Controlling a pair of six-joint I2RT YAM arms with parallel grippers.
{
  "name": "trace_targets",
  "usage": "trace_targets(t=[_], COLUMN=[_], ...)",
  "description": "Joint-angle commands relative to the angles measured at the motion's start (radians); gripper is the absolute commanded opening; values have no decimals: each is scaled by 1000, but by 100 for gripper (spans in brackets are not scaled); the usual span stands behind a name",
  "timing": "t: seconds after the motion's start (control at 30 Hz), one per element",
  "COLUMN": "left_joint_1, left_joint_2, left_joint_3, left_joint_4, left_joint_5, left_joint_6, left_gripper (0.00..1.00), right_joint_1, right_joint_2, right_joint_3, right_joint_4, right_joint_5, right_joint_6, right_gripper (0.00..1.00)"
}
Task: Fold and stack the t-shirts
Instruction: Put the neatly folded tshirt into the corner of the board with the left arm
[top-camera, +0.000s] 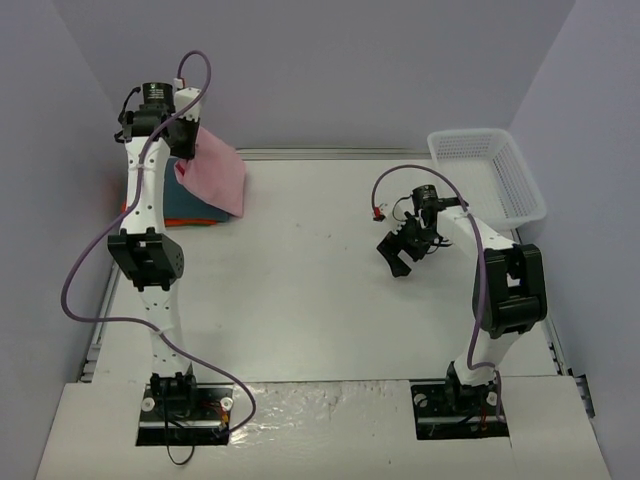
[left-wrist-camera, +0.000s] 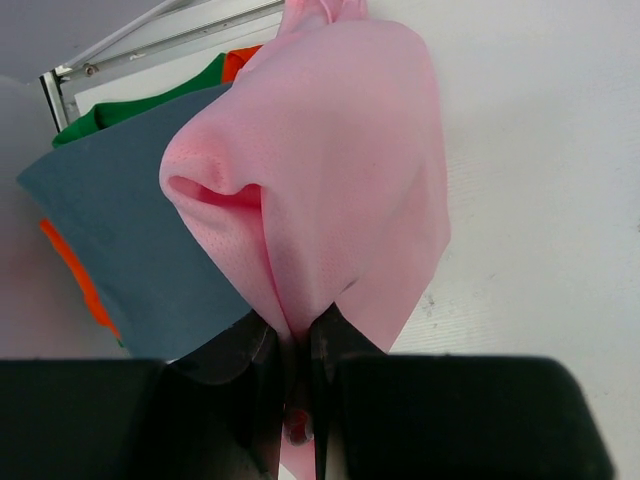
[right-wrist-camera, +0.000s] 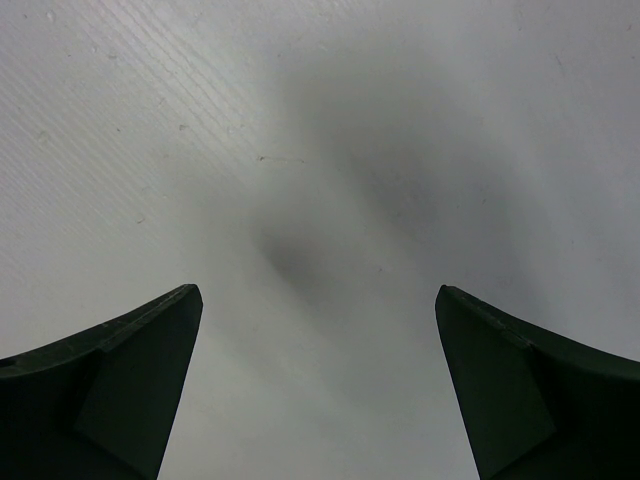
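Observation:
A light pink t-shirt (top-camera: 218, 172) (left-wrist-camera: 330, 180) hangs folded from my left gripper (top-camera: 190, 150) (left-wrist-camera: 292, 325), which is shut on its edge at the table's far left. Under it lies a stack of folded shirts: a slate blue-grey t-shirt (left-wrist-camera: 130, 240) on top, a bright orange one (left-wrist-camera: 75, 275) (top-camera: 195, 221) below, and a green layer (left-wrist-camera: 130, 105) between. The pink cloth drapes over the stack's right side. My right gripper (top-camera: 397, 256) (right-wrist-camera: 318, 300) hovers open over bare table right of centre, with nothing between its fingers.
A white mesh basket (top-camera: 490, 172) stands at the table's far right corner. A metal rail (left-wrist-camera: 170, 35) runs along the table's back edge behind the stack. The white tabletop (top-camera: 300, 290) lies between the two arms.

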Motion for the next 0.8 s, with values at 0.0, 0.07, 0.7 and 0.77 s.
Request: trace_targets(t=[0.0, 0.07, 0.7, 0.77], left_joint_1=[28, 36, 95, 105], left_joint_2=[-104, -113, -141, -139], left_joint_3=[34, 32, -40, -46], left_joint_4=[28, 31, 37, 43], left_joint_5=[-22, -22, 3, 6], left_joint_6=[27, 33, 70, 74], left_gripper=[2, 2, 2, 2], right_joint_1=[-6, -6, -6, -6], right_joint_2=[10, 13, 40, 45], right_joint_3=[-11, -11, -13, -13], right_joint_4=[-20, -20, -19, -17], right_joint_5=[8, 8, 24, 24], right_joint_6=[10, 10, 17, 19], right_gripper=[100, 100, 100, 100])
